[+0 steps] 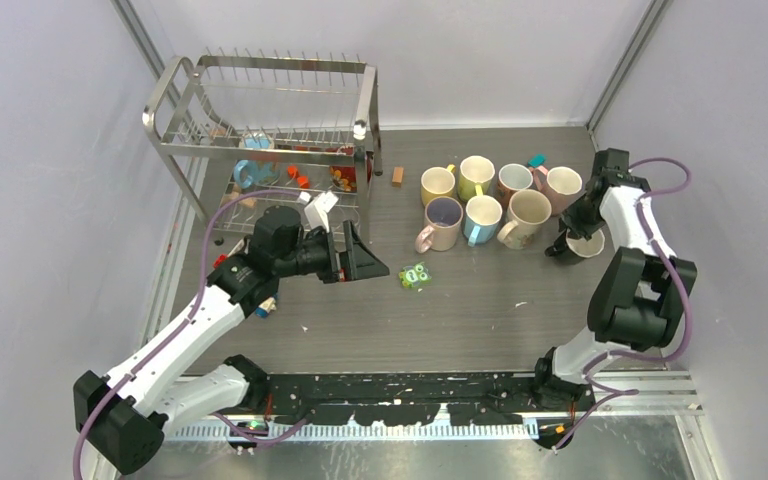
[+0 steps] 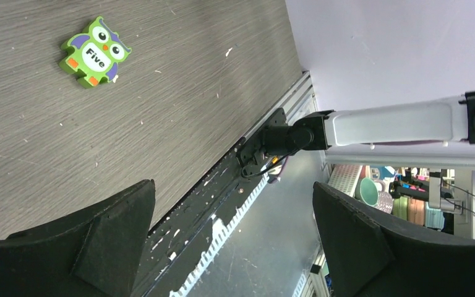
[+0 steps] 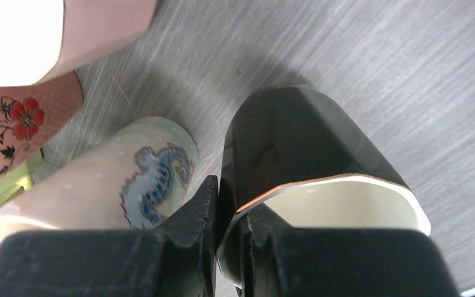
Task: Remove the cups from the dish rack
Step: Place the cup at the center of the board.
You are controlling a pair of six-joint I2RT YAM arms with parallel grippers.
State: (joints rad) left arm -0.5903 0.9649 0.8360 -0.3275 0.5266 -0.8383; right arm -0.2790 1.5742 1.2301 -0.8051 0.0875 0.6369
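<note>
The steel wire dish rack [image 1: 260, 140] stands at the far left, with a light blue cup [image 1: 252, 172] lying in its lower tier. Several pastel cups [image 1: 482, 200] stand grouped on the table to its right. My right gripper [image 1: 574, 240] is shut on the wall of a black cup with a white inside [image 1: 588, 245] at the right end of that group. In the right wrist view the fingers [image 3: 198, 210] pinch this black cup [image 3: 309, 136] beside a beige seahorse cup [image 3: 130, 185]. My left gripper [image 1: 364, 262] hangs open and empty in front of the rack.
A green owl toy [image 1: 414, 274] lies on the table just right of the left gripper, also seen as the owl [image 2: 94, 51] in the left wrist view. Small orange toys [image 1: 340, 178] sit in the rack's lower tier. A wooden block [image 1: 397, 176] lies near the rack.
</note>
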